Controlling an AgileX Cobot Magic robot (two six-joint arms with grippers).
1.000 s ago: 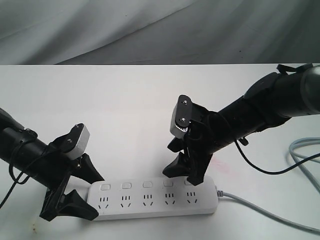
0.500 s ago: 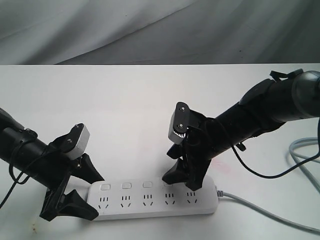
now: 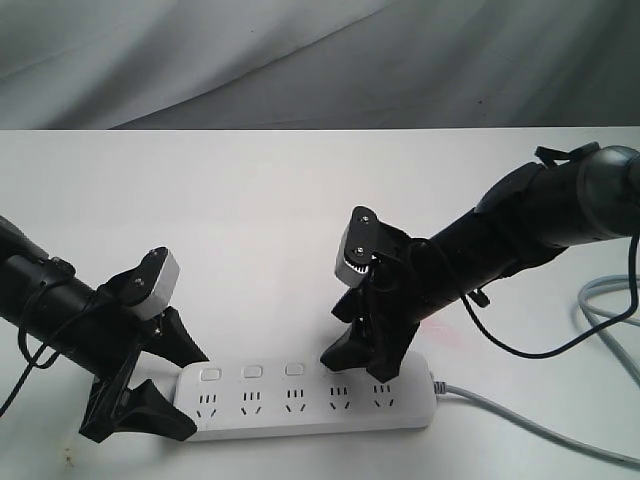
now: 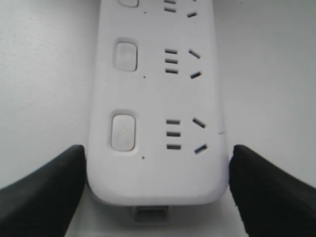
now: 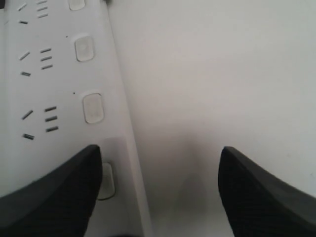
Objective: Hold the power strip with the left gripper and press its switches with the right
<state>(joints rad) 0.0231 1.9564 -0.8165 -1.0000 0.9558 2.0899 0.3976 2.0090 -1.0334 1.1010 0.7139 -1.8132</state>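
The white power strip (image 3: 300, 402) lies along the table's front edge, its grey cable (image 3: 520, 420) leaving at the right. My left gripper (image 3: 190, 393) straddles the strip's left end; in the left wrist view its fingers (image 4: 44, 192) sit against both long sides of the strip (image 4: 158, 98). My right gripper (image 3: 362, 365) stands open over the strip's right part, hiding the fourth and fifth switches. Three switches (image 3: 252, 372) show to its left. In the right wrist view one finger (image 5: 49, 197) half covers a switch (image 5: 107, 180), and the other hangs over bare table.
The white table (image 3: 250, 220) stretches behind the strip. Grey cable loops (image 3: 605, 300) lie at the right edge. A grey cloth backdrop (image 3: 300, 60) hangs beyond the table. Thin black wires trail from both arms.
My right gripper has dropped slightly lower over the strip. The left gripper and the strip have stayed put.
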